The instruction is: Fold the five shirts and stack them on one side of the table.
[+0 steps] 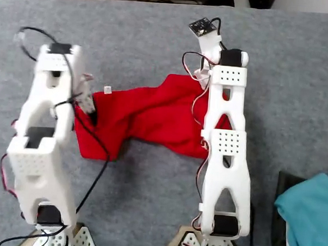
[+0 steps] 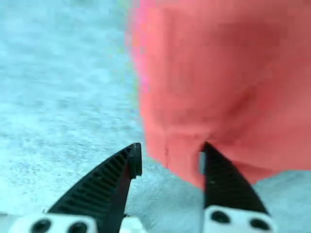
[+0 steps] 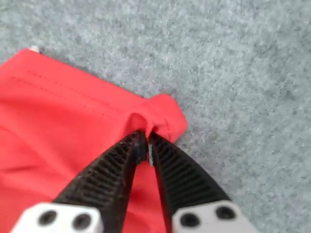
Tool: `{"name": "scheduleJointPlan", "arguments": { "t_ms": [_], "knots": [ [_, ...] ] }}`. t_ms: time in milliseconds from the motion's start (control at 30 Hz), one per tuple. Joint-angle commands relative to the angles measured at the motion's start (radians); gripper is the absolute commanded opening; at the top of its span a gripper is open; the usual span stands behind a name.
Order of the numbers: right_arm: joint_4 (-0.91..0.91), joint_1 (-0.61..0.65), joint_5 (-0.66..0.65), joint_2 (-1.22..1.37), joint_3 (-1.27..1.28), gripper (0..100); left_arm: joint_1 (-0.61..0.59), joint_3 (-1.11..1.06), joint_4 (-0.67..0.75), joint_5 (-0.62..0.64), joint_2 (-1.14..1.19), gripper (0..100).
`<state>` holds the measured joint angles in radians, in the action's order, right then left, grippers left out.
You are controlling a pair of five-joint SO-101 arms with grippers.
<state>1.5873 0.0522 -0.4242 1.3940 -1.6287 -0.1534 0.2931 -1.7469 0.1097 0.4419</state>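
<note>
My right hand (image 3: 147, 144) clenches a corner of the red shirt (image 3: 68, 116); my left hand (image 2: 171, 150) gapes over its edge, teal shirt (image 1: 312, 215) well apart

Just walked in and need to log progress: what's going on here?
Two robot arms are working on a red shirt lying crumpled on the grey table. The right claw is shut on one corner of it; the left claw is open at the other end, with the shirt's edge between its fingers. A teal shirt sits at the table's edge beside the right arm. The red one is not yet folded.
</note>
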Motion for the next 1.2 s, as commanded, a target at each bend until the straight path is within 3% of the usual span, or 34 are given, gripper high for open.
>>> {"name": "scheduleJointPlan", "arguments": {
  "t_ms": [0, 333, 467, 633, 833, 1167],
  "knots": [
    [-0.014, -0.016, -0.002, -0.007, -0.038, 0.5, -0.049, 0.115, 0.003, 0.052, -0.094, 27],
    [-0.014, -0.013, -0.002, -0.005, -0.038, 0.5, -0.052, 0.117, 0.331, 0.272, 0.087, 27],
    [-0.015, -0.013, -0.002, -0.005, -0.036, 0.5, -0.049, 0.117, 0.400, 0.344, 0.131, 26],
    [-0.017, -0.013, -0.002, -0.005, -0.036, 0.5, -0.049, 0.107, 0.399, 0.351, 0.160, 26],
    [-0.017, -0.013, -0.002, -0.005, -0.035, 0.5, -0.049, 0.117, 0.296, 0.373, 0.153, 26],
    [-0.017, -0.012, -0.002, -0.005, -0.035, 0.5, 0.002, 0.160, 0.318, 0.474, 0.205, 9]
  ]
}}
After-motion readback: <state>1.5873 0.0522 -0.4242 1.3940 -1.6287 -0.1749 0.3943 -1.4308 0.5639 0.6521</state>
